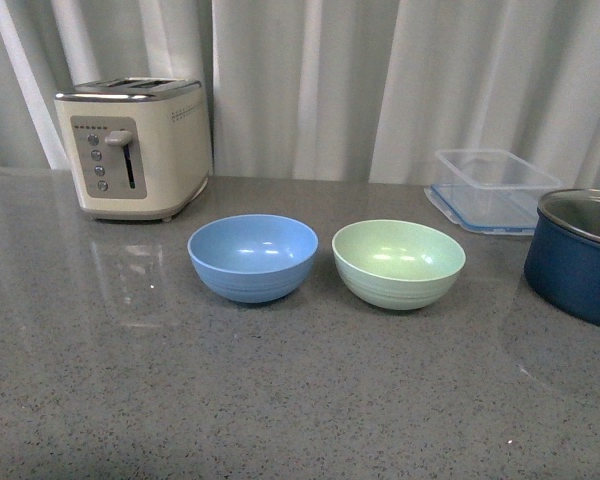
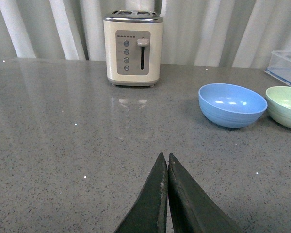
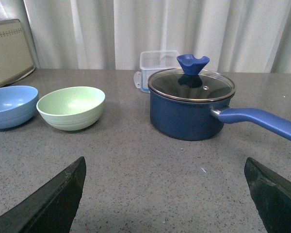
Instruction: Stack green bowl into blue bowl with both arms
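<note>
Neither hand reaches into the front view, which shows the blue bowl and the green bowl standing upright and empty on the grey surface. They sit side by side, near but not touching, blue to the left, with a cream toaster behind on the left, a clear container behind on the right and a dark blue pot at the right edge. In the left wrist view, the left hand has its fingers pressed together on nothing and is held low over bare surface, well apart from both bowls, the blue bowl being the nearer. In the right wrist view, the right hand has its fingers spread wide with nothing between them, also low and level; the green bowl is the nearer bowl to it, and the lidded pot stands close ahead. Stacking looks not yet begun, with both arms at the approach. Next, the right hand would need to reach the green bowl's rim, pinch its wall and lift it clear, while the left hand opens to steady the blue bowl.
</note>
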Robot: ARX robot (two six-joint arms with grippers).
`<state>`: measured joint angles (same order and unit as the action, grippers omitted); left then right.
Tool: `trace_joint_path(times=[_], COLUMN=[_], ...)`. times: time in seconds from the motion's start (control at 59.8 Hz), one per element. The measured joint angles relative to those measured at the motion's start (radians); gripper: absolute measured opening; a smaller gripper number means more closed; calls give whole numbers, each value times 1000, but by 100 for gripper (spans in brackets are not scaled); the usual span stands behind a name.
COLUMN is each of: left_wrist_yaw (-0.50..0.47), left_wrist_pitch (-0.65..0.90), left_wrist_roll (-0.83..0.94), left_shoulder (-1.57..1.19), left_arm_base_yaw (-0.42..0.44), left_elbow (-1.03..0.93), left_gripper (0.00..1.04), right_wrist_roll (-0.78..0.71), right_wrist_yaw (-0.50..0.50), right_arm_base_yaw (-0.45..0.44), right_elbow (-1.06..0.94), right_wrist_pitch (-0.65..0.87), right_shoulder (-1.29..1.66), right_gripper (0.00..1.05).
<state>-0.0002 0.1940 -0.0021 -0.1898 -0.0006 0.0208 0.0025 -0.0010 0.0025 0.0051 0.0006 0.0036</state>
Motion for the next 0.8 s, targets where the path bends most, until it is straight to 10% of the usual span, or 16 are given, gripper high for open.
trace_joint_path(times=[0.803], left_wrist_yaw=[0], left_wrist_pitch=[-193], left_wrist_roll=[0], left_shoulder=[187], left_arm_base_yaw=[0], left_elbow=[0], left_gripper=[4], right_wrist_roll=[0], right_wrist_yaw=[0], right_arm_base_yaw=[0], right_elbow=[0], right_wrist_pitch=[0], right_shoulder=[0], right_gripper=[95])
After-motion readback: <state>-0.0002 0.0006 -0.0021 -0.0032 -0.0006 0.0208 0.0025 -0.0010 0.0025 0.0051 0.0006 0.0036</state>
